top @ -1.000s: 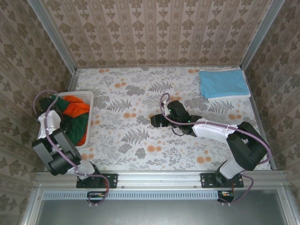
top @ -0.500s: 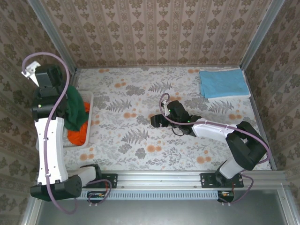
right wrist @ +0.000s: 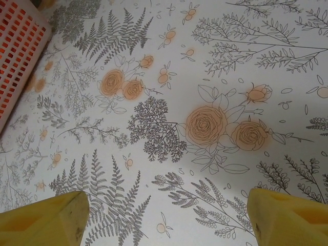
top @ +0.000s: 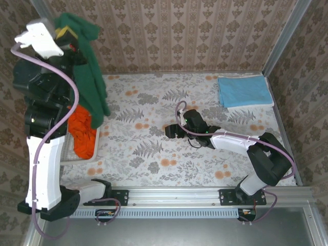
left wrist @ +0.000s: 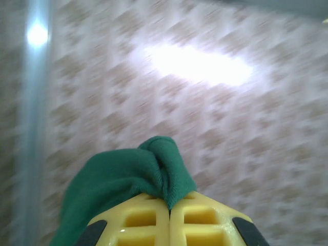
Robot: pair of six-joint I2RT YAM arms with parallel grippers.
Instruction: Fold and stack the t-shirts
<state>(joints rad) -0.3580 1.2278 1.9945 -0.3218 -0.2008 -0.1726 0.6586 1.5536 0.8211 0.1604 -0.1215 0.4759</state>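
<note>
My left gripper point(top: 66, 34) is raised high at the back left, shut on a bunch of the dark green t-shirt point(top: 92, 84), which hangs down over the table's left edge. In the left wrist view the green cloth point(left wrist: 130, 174) bulges out from between my closed yellow fingertips point(left wrist: 197, 218). An orange t-shirt point(top: 83, 134) lies in the white basket point(top: 67, 154). A light blue t-shirt point(top: 244, 91) lies folded at the back right. My right gripper point(top: 171, 131) hovers low over the middle of the table, open with nothing between its fingers point(right wrist: 46, 220).
The flowered tablecloth point(top: 154, 154) covers the table. The basket's lattice wall point(right wrist: 18, 46), orange showing through it, sits at the upper left of the right wrist view. Patterned walls close in the back and both sides.
My left arm has swung up out of the basket, pulling the green t-shirt up with it until it hangs high. The right arm has stayed in place.
</note>
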